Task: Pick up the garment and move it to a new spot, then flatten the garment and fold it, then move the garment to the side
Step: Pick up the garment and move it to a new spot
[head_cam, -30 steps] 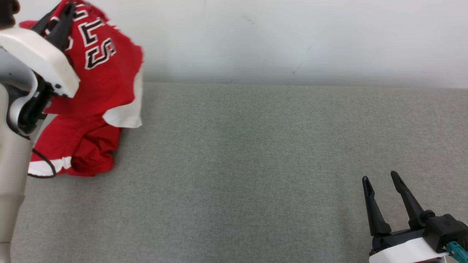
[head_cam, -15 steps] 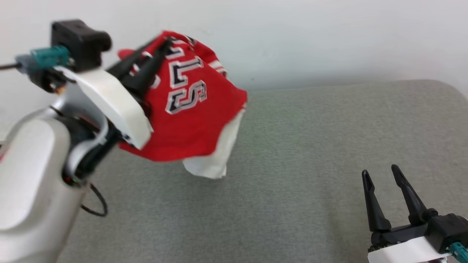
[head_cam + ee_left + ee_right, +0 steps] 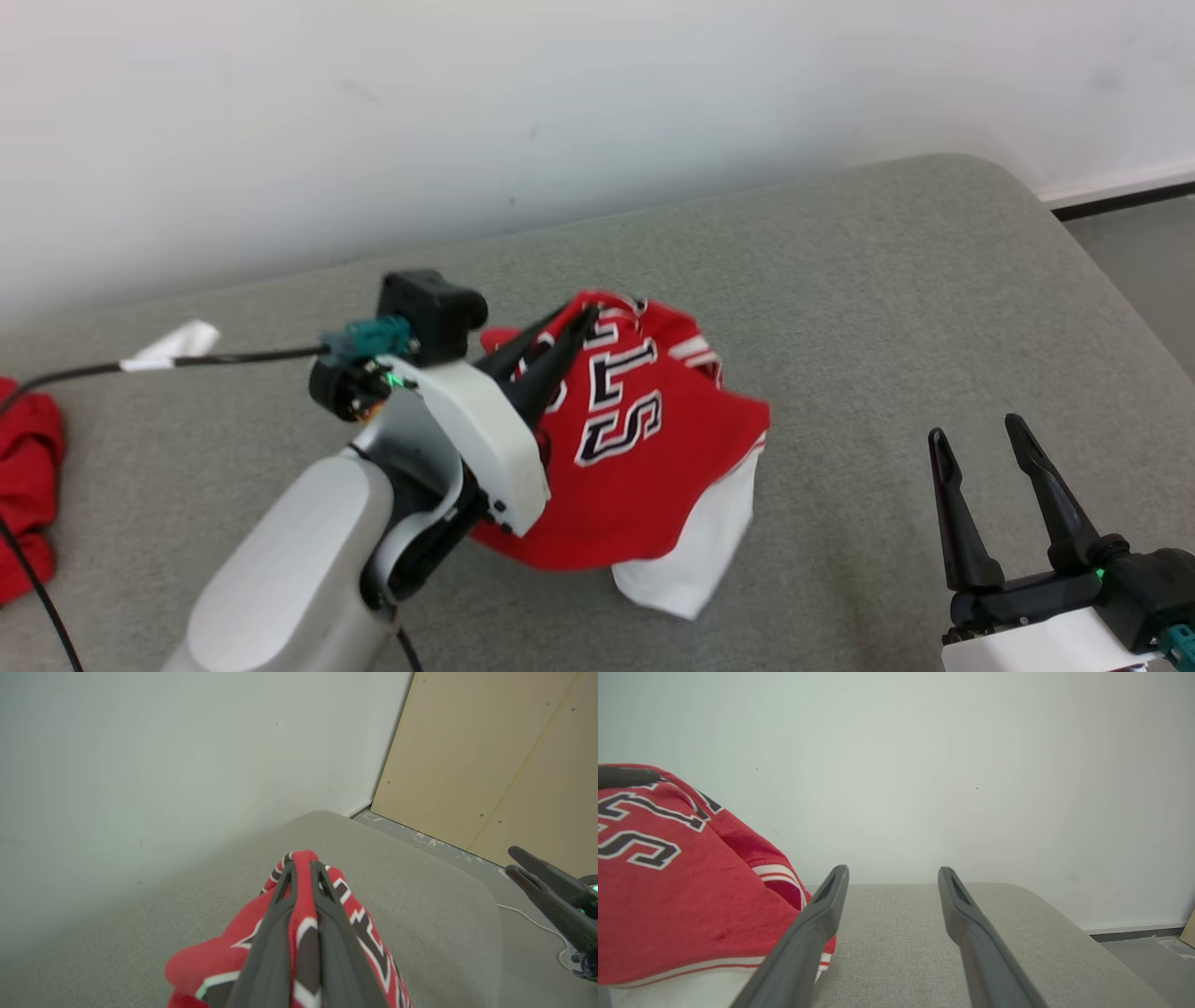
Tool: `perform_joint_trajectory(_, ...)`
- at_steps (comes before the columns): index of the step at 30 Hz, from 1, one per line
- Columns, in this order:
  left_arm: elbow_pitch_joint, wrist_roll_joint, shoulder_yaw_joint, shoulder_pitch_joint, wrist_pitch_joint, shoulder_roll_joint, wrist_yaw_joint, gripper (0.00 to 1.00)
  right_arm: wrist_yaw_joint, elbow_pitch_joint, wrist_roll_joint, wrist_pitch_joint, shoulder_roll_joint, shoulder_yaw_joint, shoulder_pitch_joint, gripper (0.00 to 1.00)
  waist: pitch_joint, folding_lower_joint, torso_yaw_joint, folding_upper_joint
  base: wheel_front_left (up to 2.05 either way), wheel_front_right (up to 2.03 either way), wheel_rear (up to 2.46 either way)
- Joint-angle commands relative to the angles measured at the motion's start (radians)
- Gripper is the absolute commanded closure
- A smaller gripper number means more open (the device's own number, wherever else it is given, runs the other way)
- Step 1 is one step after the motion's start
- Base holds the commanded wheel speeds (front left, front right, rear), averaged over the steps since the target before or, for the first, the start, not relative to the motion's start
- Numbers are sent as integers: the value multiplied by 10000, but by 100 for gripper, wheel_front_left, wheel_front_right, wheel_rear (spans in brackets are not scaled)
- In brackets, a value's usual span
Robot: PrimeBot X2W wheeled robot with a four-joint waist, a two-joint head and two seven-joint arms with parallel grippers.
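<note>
Garment point(image 3: 644, 467) clamped in left claw point(image 3: 586, 315), long axis hanging downward; right claw point(image 3: 975, 429) apart.

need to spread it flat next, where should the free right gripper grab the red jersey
Grip the white lower corner of the red jersey, coming from the robot's right with the open right gripper. The left gripper pinches the bunched top, and that corner hangs lowest on the right-hand side, so pulling there should likely spread the cloth.

Bright, even light throughout. A faint soft shadow edges the garment point(image 3: 644, 485) at head view's centre. Left wrist view's bottom edge is blurred, and its wall point(image 3: 187, 742) greys at lower left.
</note>
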Motion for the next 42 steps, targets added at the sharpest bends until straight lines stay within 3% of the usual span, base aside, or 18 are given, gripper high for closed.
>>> perform_joint_trajectory(1,482,201,-57,152,-275,23,-26,100,6,-35,25,-1,-8,-8,57,0,127,1,-213,-1,0,0,0)
perform_joint_trajectory(13,5471,665,-945,-76,-2328,-579,-582,100,4,227,60,-23,-44,132,-254,0,555,1,-667,-1,0,0,0)
perform_joint_trajectory(22,7371,790,-1361,-633,-3971,-842,-740,100,6,375,-3,-53,14,-10,-329,0,713,1,-474,-1,0,0,0)
perform_joint_trajectory(23,7477,807,-1381,-677,-4164,-855,-749,93,4,395,-8,-59,33,-26,-338,0,699,1,-431,-1,0,0,0)
perform_joint_trajectory(25,7609,997,-1505,-743,-4688,-771,-762,42,4,436,-17,-74,57,-34,-370,0,650,1,-352,-1,0,0,0)
perform_joint_trajectory(26,7679,1016,-1526,-713,-4846,-729,-752,0,4,460,-23,-80,63,-38,-372,0,606,1,-311,-1,0,0,0)
perform_joint_trajectory(29,7610,1233,-1488,-567,-5257,-619,-641,0,4,452,-29,-102,53,-92,-275,0,425,1,-177,-1,0,0,0)
perform_joint_trajectory(32,7116,1322,-1172,-271,-5404,-470,-236,0,4,366,-42,-114,-15,-223,-92,0,202,1,-11,-1,0,0,0)
perform_joint_trajectory(42,2844,2509,466,2240,-5407,23,1290,0,4,51,-352,-30,-245,-856,579,0,-436,1,899,-1,0,0,0)
